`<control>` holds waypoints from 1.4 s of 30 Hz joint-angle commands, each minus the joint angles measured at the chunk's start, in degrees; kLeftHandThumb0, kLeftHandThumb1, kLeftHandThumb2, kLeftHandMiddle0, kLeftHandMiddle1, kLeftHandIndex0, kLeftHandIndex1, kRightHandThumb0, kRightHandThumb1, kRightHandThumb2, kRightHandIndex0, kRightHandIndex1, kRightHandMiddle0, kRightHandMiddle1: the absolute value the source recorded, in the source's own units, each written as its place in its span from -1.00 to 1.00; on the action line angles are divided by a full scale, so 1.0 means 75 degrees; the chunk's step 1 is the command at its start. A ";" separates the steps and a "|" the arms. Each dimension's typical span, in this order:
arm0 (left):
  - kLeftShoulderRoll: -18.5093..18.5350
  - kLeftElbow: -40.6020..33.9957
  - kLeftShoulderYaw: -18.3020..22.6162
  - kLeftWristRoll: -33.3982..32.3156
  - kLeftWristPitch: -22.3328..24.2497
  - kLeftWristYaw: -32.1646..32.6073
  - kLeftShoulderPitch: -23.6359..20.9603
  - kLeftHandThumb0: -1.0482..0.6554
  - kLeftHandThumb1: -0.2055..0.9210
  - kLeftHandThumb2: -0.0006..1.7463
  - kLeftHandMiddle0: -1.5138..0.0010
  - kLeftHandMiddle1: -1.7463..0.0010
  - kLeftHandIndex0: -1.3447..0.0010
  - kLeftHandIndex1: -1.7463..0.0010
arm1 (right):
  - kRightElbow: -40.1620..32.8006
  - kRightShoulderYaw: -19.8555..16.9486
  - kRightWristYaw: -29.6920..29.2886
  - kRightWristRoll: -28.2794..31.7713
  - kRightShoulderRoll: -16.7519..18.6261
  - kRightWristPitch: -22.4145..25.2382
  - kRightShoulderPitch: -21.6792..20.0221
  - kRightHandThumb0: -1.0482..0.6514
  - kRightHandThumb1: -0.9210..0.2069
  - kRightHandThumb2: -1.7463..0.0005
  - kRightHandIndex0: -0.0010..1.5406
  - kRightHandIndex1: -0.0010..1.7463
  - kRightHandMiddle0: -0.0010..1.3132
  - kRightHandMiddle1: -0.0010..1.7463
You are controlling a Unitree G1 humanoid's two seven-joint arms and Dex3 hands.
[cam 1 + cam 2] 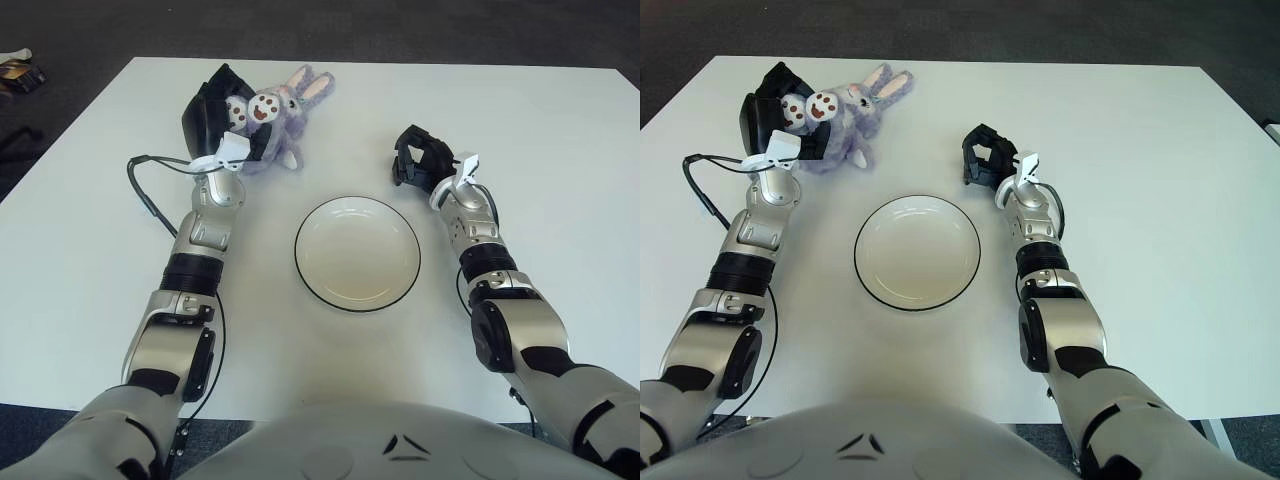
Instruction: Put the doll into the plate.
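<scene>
I have the left hand (213,122) at the far left of the table (560,300), fingers wrapped around the doll (272,118), a purple bunny with ears pointing away from me; the plate (357,252) sits at the centre, well apart from it; the right hand (415,160) shows beyond the plate's right edge, fingers curled, holding nothing

A white table (560,130) with a plain matte top fills most of the view, lit evenly with only soft shadows. Beyond the table's far edge and to both sides of it lies a dark grey carpeted floor (420,30). On the floor off the table's far left corner sits a small pale and yellowish-brown object (18,66), cut by the frame edge and too small to identify.
</scene>
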 commanded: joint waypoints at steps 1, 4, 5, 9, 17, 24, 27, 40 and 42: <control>-0.0036 -0.0274 0.0056 -0.0245 -0.0283 -0.0228 0.0256 0.92 -0.53 0.87 -0.09 -1.00 -0.66 -1.00 | 0.0054 -0.0008 -0.0018 -0.0001 -0.0009 0.0200 0.0224 -0.28 -0.18 -0.31 0.33 1.00 -0.24 1.00; -0.0083 -0.0527 0.0062 -0.0331 -0.0382 -0.0332 0.0392 0.92 -0.54 0.87 -0.10 -1.00 -0.66 -1.00 | 0.0074 -0.0007 -0.0010 -0.0007 -0.0018 0.0183 0.0215 -0.28 -0.18 -0.31 0.33 1.00 -0.24 1.00; -0.0097 -0.0639 0.0063 -0.0369 -0.0409 -0.0385 0.0447 0.92 -0.54 0.87 -0.10 -1.00 -0.66 -1.00 | 0.0083 -0.0003 -0.0003 -0.0014 -0.0023 0.0168 0.0211 -0.28 -0.18 -0.30 0.33 1.00 -0.24 1.00; -0.0111 -0.0953 0.0070 -0.0446 -0.0555 -0.0540 0.0620 0.92 -0.54 0.88 -0.10 -1.00 -0.65 -1.00 | 0.0095 0.0004 -0.0001 -0.0025 -0.0031 0.0141 0.0209 -0.28 -0.19 -0.30 0.34 1.00 -0.24 1.00; -0.0061 -0.1246 0.0092 -0.0570 -0.1031 -0.0868 0.0818 0.90 -0.48 0.83 -0.06 -1.00 -0.60 -1.00 | 0.0102 -0.0023 -0.0064 -0.0013 -0.0024 0.0165 0.0193 -0.28 -0.20 -0.30 0.32 1.00 -0.24 1.00; -0.0156 -0.1477 0.0151 -0.0954 -0.1351 -0.1255 0.0939 0.89 -0.46 0.81 -0.04 -1.00 -0.58 -1.00 | 0.0118 0.0000 -0.0083 -0.0046 -0.0024 0.0136 0.0192 -0.28 -0.20 -0.29 0.32 1.00 -0.25 1.00; -0.0191 -0.1502 0.0169 -0.1135 -0.1549 -0.1395 0.0970 0.89 -0.45 0.80 -0.04 -1.00 -0.58 -1.00 | 0.0124 0.0005 -0.0082 -0.0052 -0.0022 0.0130 0.0192 -0.28 -0.20 -0.29 0.32 1.00 -0.25 1.00; -0.0228 -0.1284 0.0174 -0.1364 -0.2502 -0.1769 0.0971 0.89 -0.45 0.80 -0.04 -1.00 -0.57 -1.00 | 0.0089 -0.0036 -0.0137 -0.0009 0.0005 0.0156 0.0179 -0.28 -0.20 -0.29 0.32 1.00 -0.25 1.00; -0.0237 -0.1215 0.0183 -0.1370 -0.2616 -0.1796 0.0951 0.89 -0.45 0.81 -0.04 -1.00 -0.57 -1.00 | 0.0090 -0.0044 -0.0146 -0.0001 0.0009 0.0153 0.0174 -0.28 -0.19 -0.30 0.32 1.00 -0.24 1.00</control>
